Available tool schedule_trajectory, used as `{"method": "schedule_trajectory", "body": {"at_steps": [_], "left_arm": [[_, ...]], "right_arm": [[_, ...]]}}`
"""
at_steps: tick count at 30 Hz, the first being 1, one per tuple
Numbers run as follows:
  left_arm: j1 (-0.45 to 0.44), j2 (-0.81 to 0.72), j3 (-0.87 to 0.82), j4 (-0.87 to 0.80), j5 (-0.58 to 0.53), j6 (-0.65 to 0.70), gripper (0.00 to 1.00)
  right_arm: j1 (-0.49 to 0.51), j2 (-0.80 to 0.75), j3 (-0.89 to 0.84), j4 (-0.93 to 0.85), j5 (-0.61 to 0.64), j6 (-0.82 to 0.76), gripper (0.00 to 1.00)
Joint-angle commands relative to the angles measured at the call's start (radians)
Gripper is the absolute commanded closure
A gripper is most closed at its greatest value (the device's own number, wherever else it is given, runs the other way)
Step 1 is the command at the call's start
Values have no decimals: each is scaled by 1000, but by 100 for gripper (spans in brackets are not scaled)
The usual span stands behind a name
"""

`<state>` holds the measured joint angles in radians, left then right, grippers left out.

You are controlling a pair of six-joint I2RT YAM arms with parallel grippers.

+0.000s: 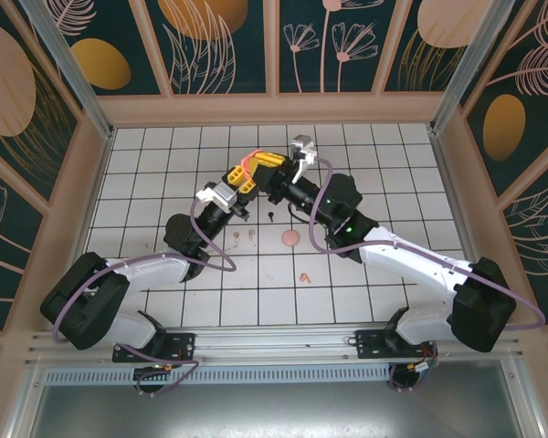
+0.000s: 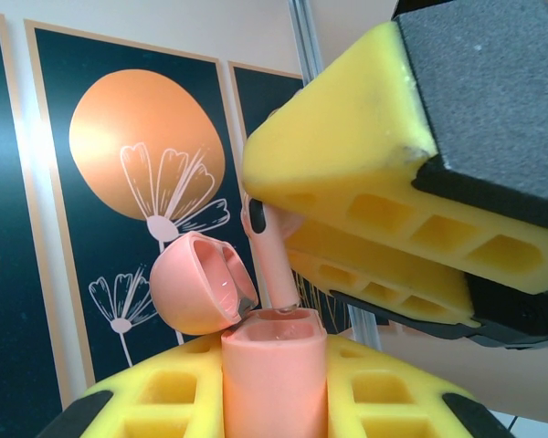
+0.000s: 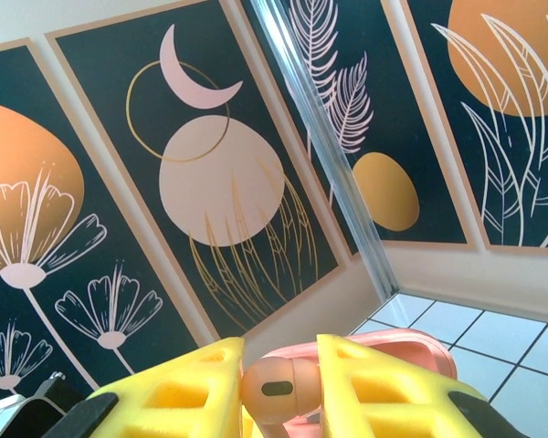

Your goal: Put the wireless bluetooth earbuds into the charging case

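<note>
My left gripper (image 2: 274, 388) is shut on the coral charging case (image 2: 274, 374), which stands upright with its lid (image 2: 196, 283) hinged open to the left. My right gripper (image 3: 279, 388) is shut on a coral earbud (image 3: 276, 390). From the left wrist, the earbud's stem (image 2: 274, 265) points down and its tip sits at the case's opening. Both grippers meet above the table's middle, left gripper (image 1: 241, 179) beside right gripper (image 1: 268, 162). A second coral earbud (image 1: 303, 276), two pale earbuds (image 1: 245, 235) and a black one (image 1: 270, 216) lie on the tiles.
A round pink case (image 1: 291, 238) lies on the white tiled table (image 1: 384, 182) near the loose earbuds. Patterned walls enclose the table on three sides. Both arms stretch inward from the near edge.
</note>
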<state>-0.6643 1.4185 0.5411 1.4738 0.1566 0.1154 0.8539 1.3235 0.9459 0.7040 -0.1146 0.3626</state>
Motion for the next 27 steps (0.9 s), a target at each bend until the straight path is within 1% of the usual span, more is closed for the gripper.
{"method": "schedule_trajectory", "body": {"at_steps": [1, 16, 27], "left_arm": [[-8, -3, 30, 59, 1, -21, 100], [-8, -6, 37, 48, 1, -29, 100], [-9, -3, 47, 40, 2, -33, 100]], "right_arm": [[-7, 11, -10, 67, -19, 24, 77], [-7, 26, -33, 78, -36, 45, 78], [-7, 34, -41, 42, -64, 13, 79]]}}
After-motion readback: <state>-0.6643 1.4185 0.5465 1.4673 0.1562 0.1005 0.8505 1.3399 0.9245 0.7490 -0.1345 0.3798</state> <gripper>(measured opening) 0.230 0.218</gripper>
